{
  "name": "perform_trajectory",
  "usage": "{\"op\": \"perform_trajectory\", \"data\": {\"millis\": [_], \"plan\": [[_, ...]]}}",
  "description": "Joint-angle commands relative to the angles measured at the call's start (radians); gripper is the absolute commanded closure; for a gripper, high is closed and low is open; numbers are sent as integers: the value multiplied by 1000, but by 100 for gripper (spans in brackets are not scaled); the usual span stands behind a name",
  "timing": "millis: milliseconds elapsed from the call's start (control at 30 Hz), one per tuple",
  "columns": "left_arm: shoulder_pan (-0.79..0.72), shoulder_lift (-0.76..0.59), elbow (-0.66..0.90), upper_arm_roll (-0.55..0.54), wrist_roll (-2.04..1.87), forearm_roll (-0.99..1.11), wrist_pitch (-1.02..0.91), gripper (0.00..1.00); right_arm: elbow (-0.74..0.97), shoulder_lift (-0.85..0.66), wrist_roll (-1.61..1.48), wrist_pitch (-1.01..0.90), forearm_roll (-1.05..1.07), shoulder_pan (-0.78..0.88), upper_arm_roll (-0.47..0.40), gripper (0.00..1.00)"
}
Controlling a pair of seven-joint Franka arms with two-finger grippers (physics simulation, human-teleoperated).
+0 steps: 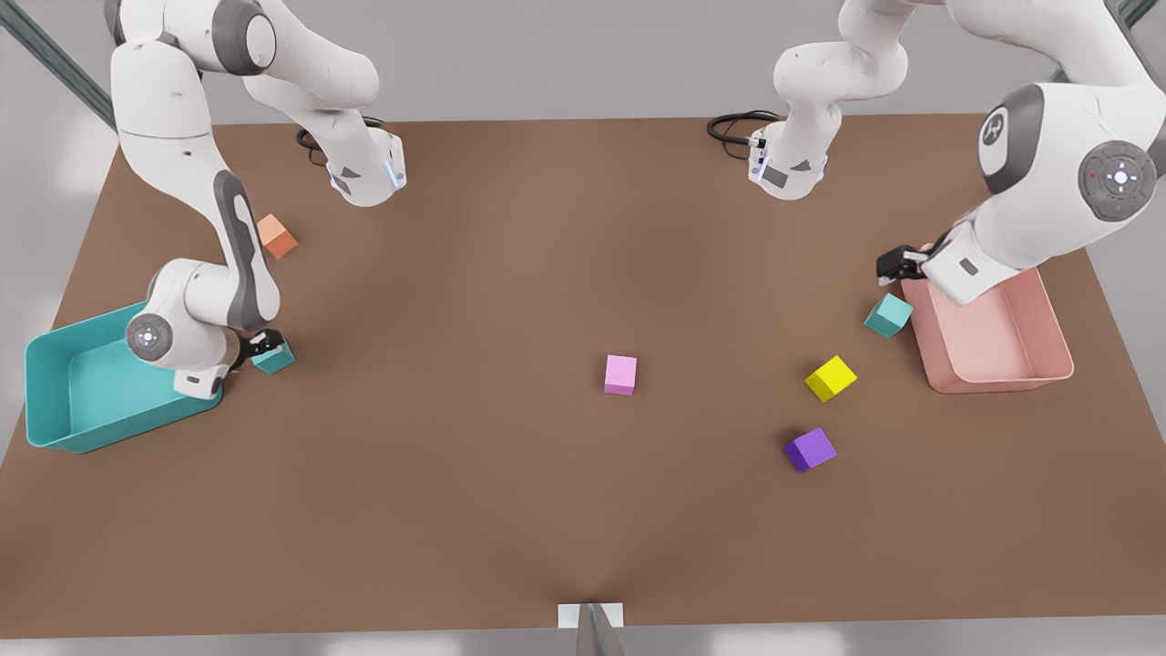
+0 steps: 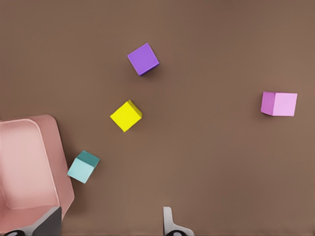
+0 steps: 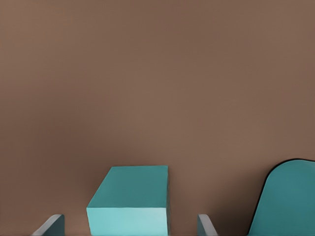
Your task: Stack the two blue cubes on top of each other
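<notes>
Front view: the right gripper [image 1: 264, 344] is low at the front view's left, just beside the teal bin [image 1: 55, 401], with one blue cube [image 1: 273, 357] at its fingertips. The cube sits on the table [image 1: 455, 474], touching or nearly touching the fingers; a firm grip cannot be told from here. The left gripper [image 1: 897, 264] hovers at the front view's right, at the far left corner of the pink tray [image 1: 1057, 364], and the second blue cube [image 1: 888, 315] lies just beside that tray, a little toward the camera from the gripper. A yellow cube [image 1: 830, 378], a purple cube [image 1: 809, 449] and a pink cube [image 1: 620, 374] lie further out; an orange cube [image 1: 277, 237] sits behind the right arm. Both containers look empty.

Left wrist view: the second blue cube [image 2: 83, 166] lies off the line between the fingers [image 2: 170, 223], toward the tray [image 2: 24, 162] and touching its wall or nearly so. The jaws stand wide apart and hold nothing. The arm would need to shift sideways toward the tray before descending, and the wall may crowd one finger.

Right wrist view: the first blue cube [image 3: 130, 206] sits squarely between the fingers [image 3: 51, 225], which are open with a gap on each side, so nothing is gripped yet. The bin [image 3: 288, 201] rim is close beside. This arm is better placed to grasp first.
</notes>
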Motion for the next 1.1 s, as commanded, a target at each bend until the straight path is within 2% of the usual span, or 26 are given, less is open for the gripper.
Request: {"op": "perform_trajectory", "data": {"millis": [0, 733, 800, 867, 933, 1000, 1067], "plan": [[4, 1, -1, 0, 0, -3, -16, 0, -9, 1, 70, 24, 1, 0, -3, 0], [45, 42, -5, -2, 1, -1, -25, 0, -92, 70, 72, 160, 1, -1, -34, 1], [8, 54, -7, -8, -8, -9, -33, 0, -92, 74, 70, 162, 1, 0, -34, 14], [27, 70, -5, -3, -9, -6, -31, 0, -87, 81, 69, 160, 1, 0, -34, 18], [39, 88, -4, -2, -9, -1, -27, 0, -87, 79, 69, 154, 1, 2, -34, 19], [47, 87, -1, -2, -9, -1, -27, 0, -84, 70, 69, 136, 1, 6, -34, 32], [47, 85, -1, -2, -8, -1, -27, 0, -66, 67, 69, 98, 2, 8, -32, 39]]}}
